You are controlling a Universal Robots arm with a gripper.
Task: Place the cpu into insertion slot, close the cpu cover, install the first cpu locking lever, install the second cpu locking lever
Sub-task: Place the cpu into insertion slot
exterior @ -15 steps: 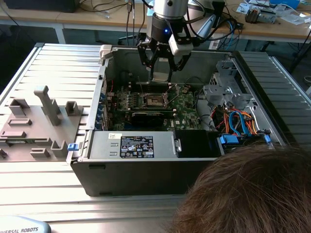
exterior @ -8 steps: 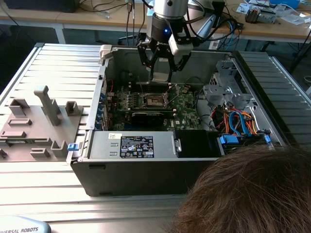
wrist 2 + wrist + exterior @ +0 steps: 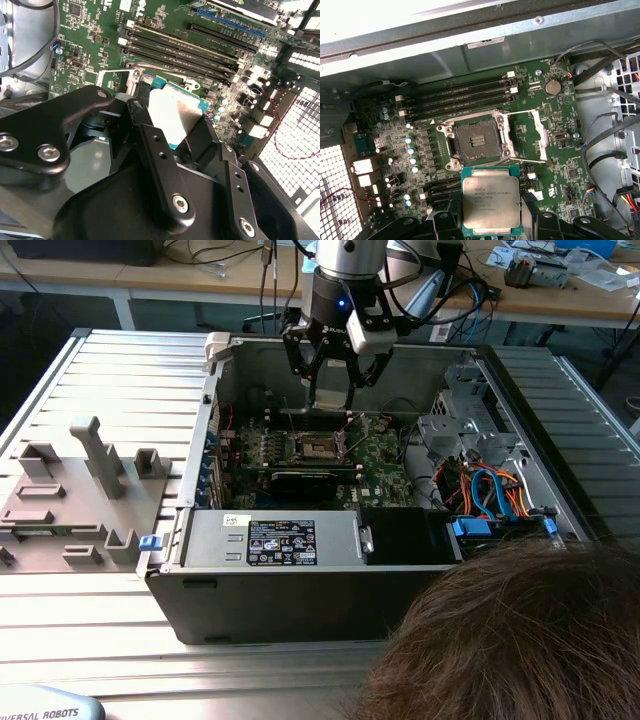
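My gripper (image 3: 330, 390) hangs inside the open computer case, above the green board, shut on the cpu (image 3: 329, 392). In both wrist views the cpu (image 3: 491, 199) is a flat square chip with a silver-grey top (image 3: 175, 117), clamped by its edges between the black fingers (image 3: 150, 145). The insertion slot (image 3: 476, 142) is a dark square socket with a silver rim, lying bare just beyond the chip (image 3: 318, 448). The cpu cover (image 3: 529, 135), a thin silver frame, stands swung open beside the slot.
Long black memory slots (image 3: 460, 95) run beside the socket. A long black card (image 3: 305, 480) and the power supply box (image 3: 290, 540) sit nearer the case front. Cables and a drive cage (image 3: 480, 490) crowd the exterior view's right. A person's head (image 3: 510, 630) is in the foreground.
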